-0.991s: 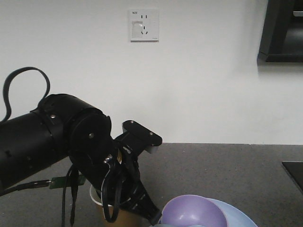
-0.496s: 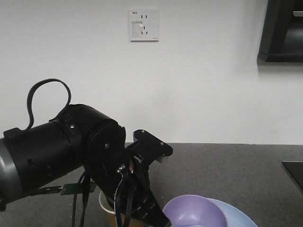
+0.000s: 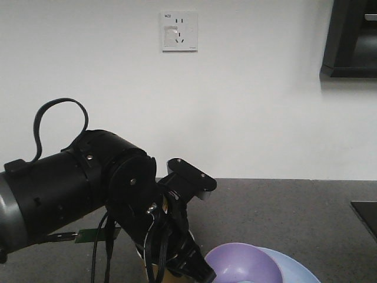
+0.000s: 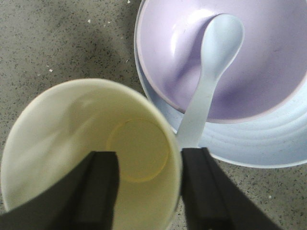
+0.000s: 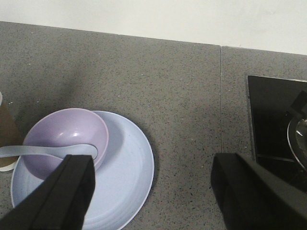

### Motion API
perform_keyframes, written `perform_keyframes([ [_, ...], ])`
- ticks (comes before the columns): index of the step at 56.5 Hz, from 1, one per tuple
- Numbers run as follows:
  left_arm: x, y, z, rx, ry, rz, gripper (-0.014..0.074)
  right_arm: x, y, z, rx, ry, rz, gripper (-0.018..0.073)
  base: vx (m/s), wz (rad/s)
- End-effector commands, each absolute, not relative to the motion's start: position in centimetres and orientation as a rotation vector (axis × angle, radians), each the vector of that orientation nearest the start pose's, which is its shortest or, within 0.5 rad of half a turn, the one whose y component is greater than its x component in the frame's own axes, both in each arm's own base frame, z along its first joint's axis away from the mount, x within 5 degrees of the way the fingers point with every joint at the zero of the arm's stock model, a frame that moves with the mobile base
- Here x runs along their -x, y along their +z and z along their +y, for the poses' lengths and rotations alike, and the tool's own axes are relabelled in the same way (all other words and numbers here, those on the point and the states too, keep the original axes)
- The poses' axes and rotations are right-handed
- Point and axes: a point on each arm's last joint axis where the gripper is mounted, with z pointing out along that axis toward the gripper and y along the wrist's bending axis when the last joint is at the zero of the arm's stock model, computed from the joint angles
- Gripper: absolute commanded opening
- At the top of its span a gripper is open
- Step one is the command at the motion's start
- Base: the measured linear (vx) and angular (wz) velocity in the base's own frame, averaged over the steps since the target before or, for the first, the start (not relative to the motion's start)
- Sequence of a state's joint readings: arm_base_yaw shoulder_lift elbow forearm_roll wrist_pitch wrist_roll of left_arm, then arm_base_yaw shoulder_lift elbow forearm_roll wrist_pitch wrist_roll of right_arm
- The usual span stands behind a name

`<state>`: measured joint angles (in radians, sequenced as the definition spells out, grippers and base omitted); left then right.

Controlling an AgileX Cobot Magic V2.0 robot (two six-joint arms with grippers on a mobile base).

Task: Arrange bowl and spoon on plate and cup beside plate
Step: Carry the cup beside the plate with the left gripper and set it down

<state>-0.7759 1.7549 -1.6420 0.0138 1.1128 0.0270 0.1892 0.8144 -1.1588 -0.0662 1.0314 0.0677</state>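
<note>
While the left gripper (image 4: 146, 189) pinched the cup's (image 4: 72, 143) rim between its fingers (image 4: 98, 189) beside the plate (image 4: 268, 143), the right gripper (image 5: 153, 191) hung open; setting down carelessly could nudge the spoon (image 4: 206, 81) from the bowl (image 4: 268, 52).

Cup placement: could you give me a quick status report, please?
Left hand pinching cup wall, one finger inside, one outside. Right hand open, empty. Bowl on plate, spoon in bowl; handle overhangs toward cup.
</note>
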Motion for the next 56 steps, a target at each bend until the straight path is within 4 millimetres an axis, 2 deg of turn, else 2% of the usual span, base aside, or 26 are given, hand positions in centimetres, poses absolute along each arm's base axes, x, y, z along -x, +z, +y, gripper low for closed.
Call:
perform_keyframes([
  [1, -26.6, 35.6, -26.3, -1.03, -0.253, 2.395, 0.047, -12.7, 44.2, 1.8, 0.137, 0.06, 2.07, 0.0564, 0.0, 0.0],
  [25, -26.6, 36.2, -26.1, -1.019, -0.25, 2.358, 0.047, -12.7, 44.2, 1.8, 0.132, 0.063, 2.07, 0.0564, 0.0, 0.0],
  [38, -26.4, 38.7, -25.9, -0.994, -0.266, 2.31, 0.047, -12.7, 44.2, 1.8, 0.13, 0.064, 2.07, 0.0564, 0.0, 0.0],
  [56, -26.1, 43.1, -25.1, -0.955, -0.26, 2.227, 0.0469, -12.6, 44.1, 1.8, 0.13, 0.062, 2.088, 0.0564, 0.0, 0.0],
])
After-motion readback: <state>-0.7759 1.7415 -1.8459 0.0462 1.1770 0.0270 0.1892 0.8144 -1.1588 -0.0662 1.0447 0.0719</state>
